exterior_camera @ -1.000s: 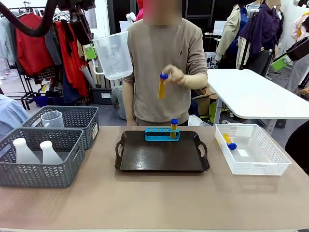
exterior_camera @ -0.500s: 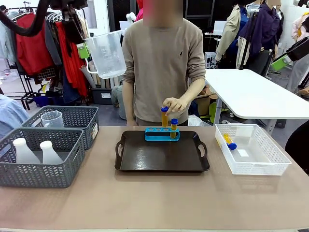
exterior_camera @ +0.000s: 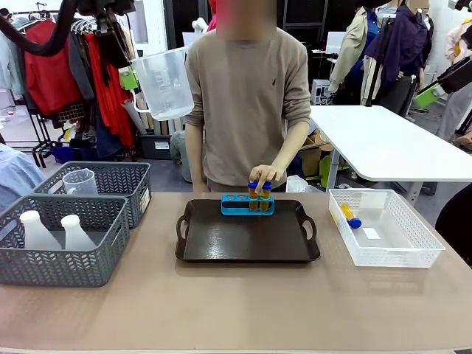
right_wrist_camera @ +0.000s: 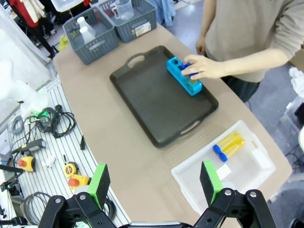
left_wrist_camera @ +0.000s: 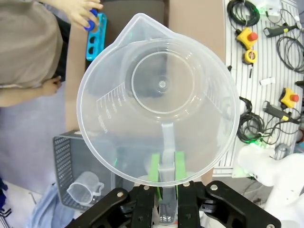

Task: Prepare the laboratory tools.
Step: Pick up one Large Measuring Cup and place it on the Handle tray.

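My left gripper [left_wrist_camera: 165, 170] is shut on the handle of a clear measuring beaker [left_wrist_camera: 159, 102]. In the front view it holds that beaker [exterior_camera: 164, 81] high at the upper left, and the gripper [exterior_camera: 128, 78] sits beside it. A blue rack [exterior_camera: 247, 204] stands at the far edge of the dark tray [exterior_camera: 247, 243] with two blue-capped yellow tubes [exterior_camera: 259, 195] in it, and the person's hand [exterior_camera: 265, 175] rests on their caps. Two more tubes [right_wrist_camera: 228, 145] lie in the white mesh basket [right_wrist_camera: 190, 183]. My right gripper [right_wrist_camera: 154, 183] hangs open high above the table's near right side.
Two grey baskets stand at the left. The near one [exterior_camera: 63, 269] holds two white conical flasks [exterior_camera: 74, 232], and the far one [exterior_camera: 118, 177] holds a small clear beaker [exterior_camera: 80, 181]. The white mesh basket [exterior_camera: 413, 254] is right of the tray. Bare tabletop lies in front.
The person's hand brought a second tube down from chest height into the rack beside the first. My left gripper shifted the beaker slightly left, then held still.
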